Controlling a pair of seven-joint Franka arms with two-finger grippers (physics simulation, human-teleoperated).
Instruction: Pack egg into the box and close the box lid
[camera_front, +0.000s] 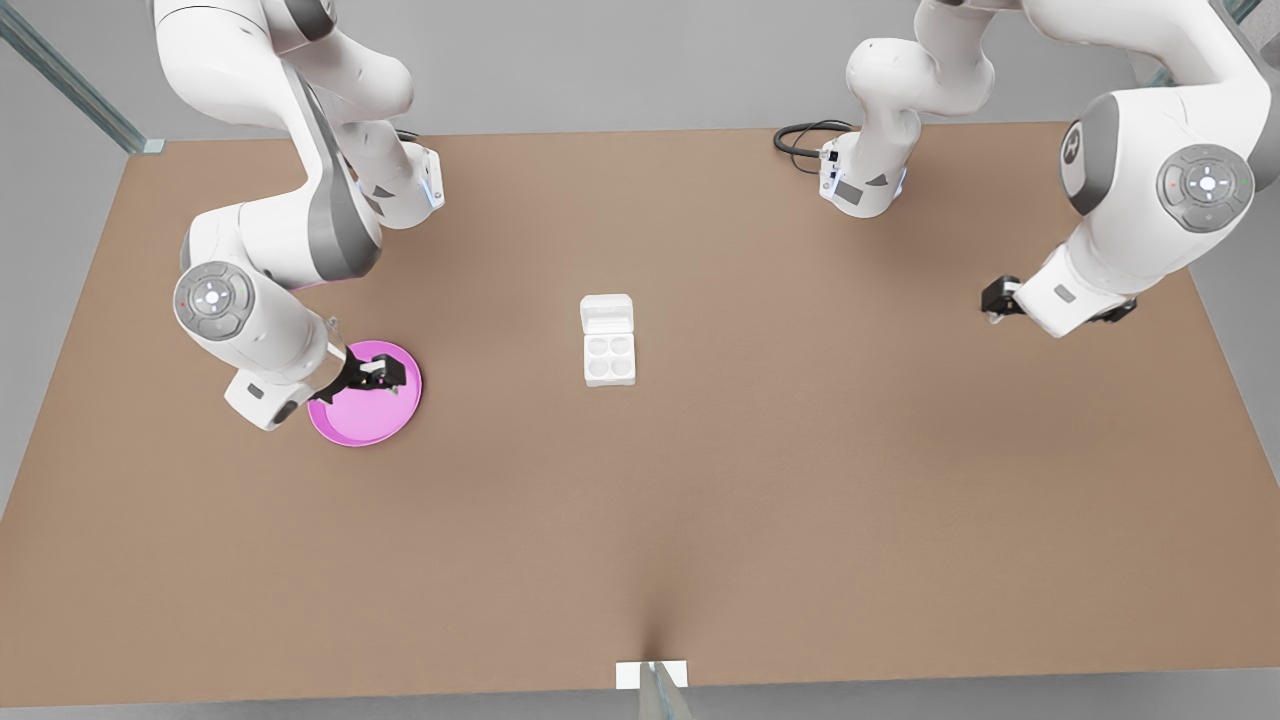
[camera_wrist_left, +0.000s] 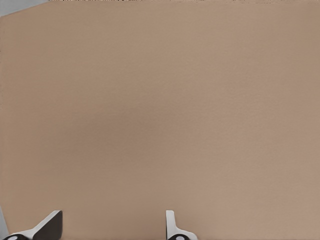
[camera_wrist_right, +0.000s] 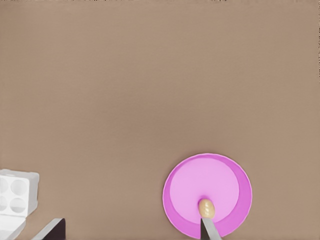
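Nearest the front camera, bare brown table (camera_front: 640, 540) runs flat and unobstructed. On that view's left, the right gripper (camera_front: 385, 376) hangs over the pink plate (camera_front: 345, 425), fingers spread wide and holding nothing. From its wrist camera the egg (camera_wrist_right: 206, 208) lies on the plate just beside one fingertip (camera_wrist_right: 210, 231), not between the two; judged, a small sideways shift is needed before closing. Its long axis appears roughly in line with that finger. The box (camera_front: 609, 360) sits mid-table, well apart, cups empty, box lid (camera_front: 607, 314) folded back. The left gripper (camera_front: 1000, 300) waits open over bare table.
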